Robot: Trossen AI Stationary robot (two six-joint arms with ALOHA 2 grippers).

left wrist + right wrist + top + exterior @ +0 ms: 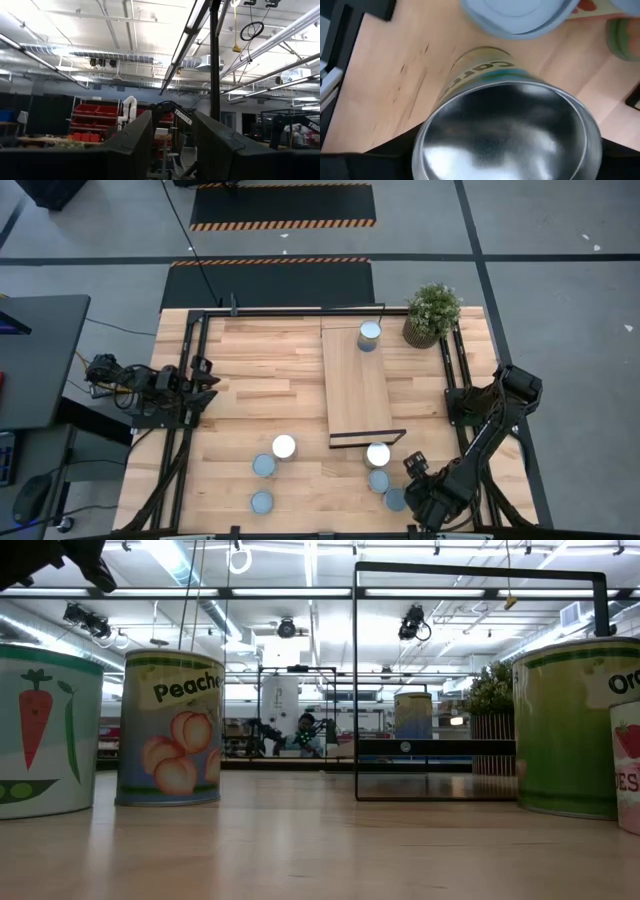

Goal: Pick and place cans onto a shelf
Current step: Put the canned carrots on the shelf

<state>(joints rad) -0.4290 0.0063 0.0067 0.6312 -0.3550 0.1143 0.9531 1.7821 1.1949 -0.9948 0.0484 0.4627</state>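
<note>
From above, the right gripper (420,492) sits at the table's near right corner beside a can (395,498); only its wrist view shows the silver-topped can (505,135) filling the frame, fingers closed around it. One can (370,332) stands on the shelf (358,395). The left gripper (205,376), fingers partly open on nothing, waits at the left edge.

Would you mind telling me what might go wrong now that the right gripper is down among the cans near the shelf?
The right gripper sits tight around a silver-topped metal can, with two like cans close beside it; lifting could topple them. The light-wood shelf has a raised dark front edge that a low carry might clip.
</note>
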